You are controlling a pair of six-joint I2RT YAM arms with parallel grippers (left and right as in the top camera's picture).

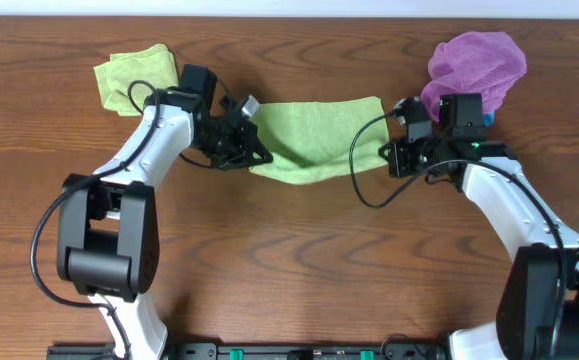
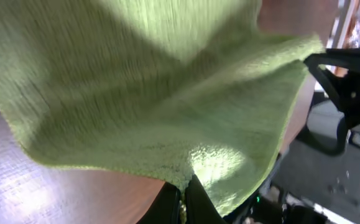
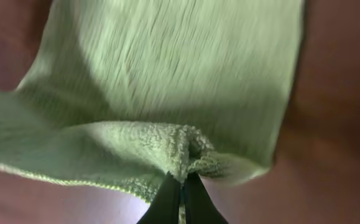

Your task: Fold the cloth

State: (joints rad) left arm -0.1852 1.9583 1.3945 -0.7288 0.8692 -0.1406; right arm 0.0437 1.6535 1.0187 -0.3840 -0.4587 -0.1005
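My left pincer [image 2: 181,208] is clenched, its fingers shut tight on a bunched corner at the left end of the cloth [image 1: 319,135]. My right pincer [image 3: 181,199] is clenched the same way on a gathered corner at the right end. The lime-green cloth is strung between the two near the middle of the far half of the worktop [image 1: 289,270]. Its middle sags towards me, and I cannot tell whether that low edge touches the wood. The worktop is dark brown with a clear grain. A crumpled purple cloth [image 1: 474,62] sits just behind my right wrist, and a green rag [image 1: 131,75] lies at the far left behind my left arm. A pale wall [image 1: 289,6] runs along the far edge. From the left wrist I see a blurred dark frame [image 2: 344,93] and grey floor [image 2: 329,177] past the worktop's edge
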